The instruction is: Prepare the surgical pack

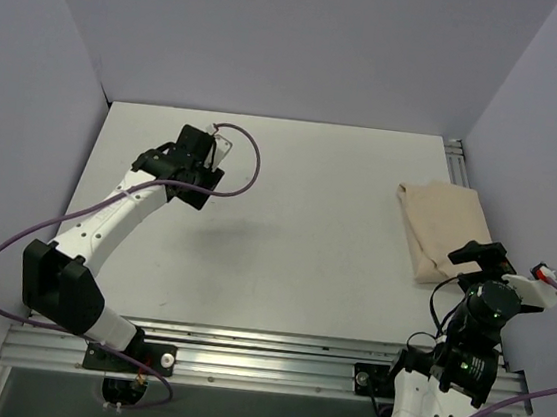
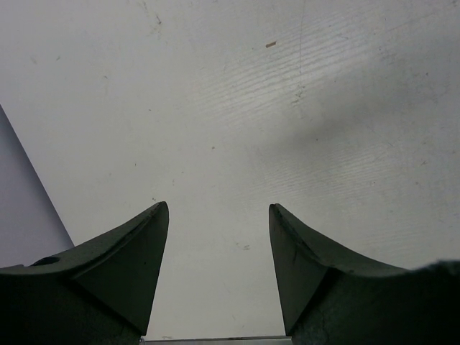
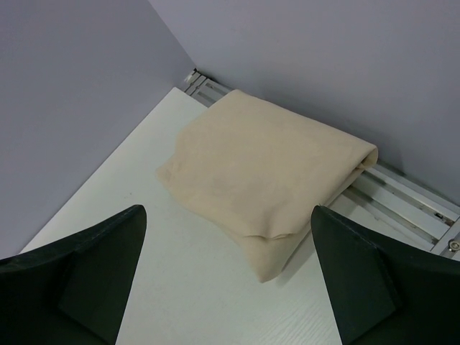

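The right fingers (image 3: 108,251) stand fully apart and hold nothing; the folded cloth (image 3: 266,172) lies just ahead of them at 12 o'clock, untouched. The left fingers (image 2: 136,244) are partly open, also empty, over bare surface (image 2: 230,108). From above, the cloth sits at 3 o'clock on the surface, against the rail (image 3: 402,201), and the left arm is well apart at 10 o'clock. A shallow pinch would likely catch only the top layer, so the bundle could unfold crookedly or snag on the rail.
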`<act>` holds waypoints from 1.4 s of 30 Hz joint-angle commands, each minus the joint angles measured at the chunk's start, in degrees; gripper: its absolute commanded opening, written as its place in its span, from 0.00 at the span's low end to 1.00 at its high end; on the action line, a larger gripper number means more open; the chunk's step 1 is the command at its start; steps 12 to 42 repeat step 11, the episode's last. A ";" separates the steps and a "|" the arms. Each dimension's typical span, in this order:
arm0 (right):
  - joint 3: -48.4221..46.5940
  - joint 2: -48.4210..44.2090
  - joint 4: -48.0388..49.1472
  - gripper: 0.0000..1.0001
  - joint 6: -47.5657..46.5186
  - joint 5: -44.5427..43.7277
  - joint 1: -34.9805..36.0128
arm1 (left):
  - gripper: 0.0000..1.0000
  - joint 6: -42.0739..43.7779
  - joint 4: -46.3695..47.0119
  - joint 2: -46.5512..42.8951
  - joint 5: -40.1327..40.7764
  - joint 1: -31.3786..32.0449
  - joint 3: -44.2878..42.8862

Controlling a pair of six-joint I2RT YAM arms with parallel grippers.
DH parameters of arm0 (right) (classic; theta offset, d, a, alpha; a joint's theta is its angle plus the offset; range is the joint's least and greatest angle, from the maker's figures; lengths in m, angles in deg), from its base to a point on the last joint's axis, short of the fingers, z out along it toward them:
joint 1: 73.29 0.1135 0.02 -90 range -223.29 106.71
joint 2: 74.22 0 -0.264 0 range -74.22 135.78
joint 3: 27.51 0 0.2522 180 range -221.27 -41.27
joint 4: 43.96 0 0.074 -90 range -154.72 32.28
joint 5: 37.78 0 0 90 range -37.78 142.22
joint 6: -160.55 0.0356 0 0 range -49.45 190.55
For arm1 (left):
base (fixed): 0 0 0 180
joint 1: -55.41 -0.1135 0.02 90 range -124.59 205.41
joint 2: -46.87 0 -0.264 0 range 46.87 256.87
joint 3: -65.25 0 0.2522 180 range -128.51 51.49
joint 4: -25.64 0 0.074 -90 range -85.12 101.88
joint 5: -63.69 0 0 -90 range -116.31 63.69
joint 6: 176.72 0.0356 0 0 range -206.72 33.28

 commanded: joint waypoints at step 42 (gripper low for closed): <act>-1.87 0.97 -0.04 0.93 -0.30 -1.27 0.12 | 0.67 -3.00 2.04 -1.41 1.46 0.69 -0.39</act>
